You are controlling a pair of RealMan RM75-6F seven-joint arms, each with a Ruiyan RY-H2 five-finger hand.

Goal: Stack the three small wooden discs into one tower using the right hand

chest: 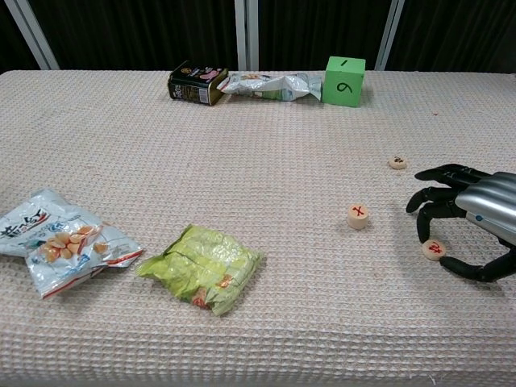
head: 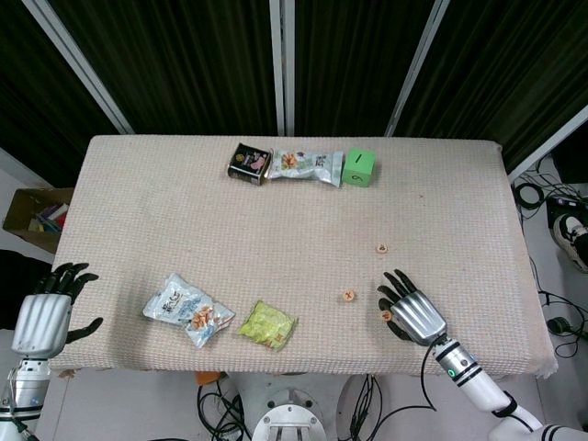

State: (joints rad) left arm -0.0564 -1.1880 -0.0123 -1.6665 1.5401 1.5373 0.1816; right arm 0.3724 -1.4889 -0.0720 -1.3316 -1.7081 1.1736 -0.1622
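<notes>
Wooden discs lie apart on the woven tabletop [chest: 242, 145], unstacked. The right hand [chest: 472, 222] has its fingers curved around the nearest disc [chest: 434, 250], thumb on the near side; whether they already pinch it cannot be told. To grasp well, close evenly on the rim and lift straight up. The second disc [chest: 358, 215], marked with a red "X", lies left of the hand; the third disc [chest: 397, 162] lies just beyond the fingertips. The green cube [chest: 344, 81] far beyond reads "9" or "6". The left hand [head: 44, 317] is released, well away.
</notes>
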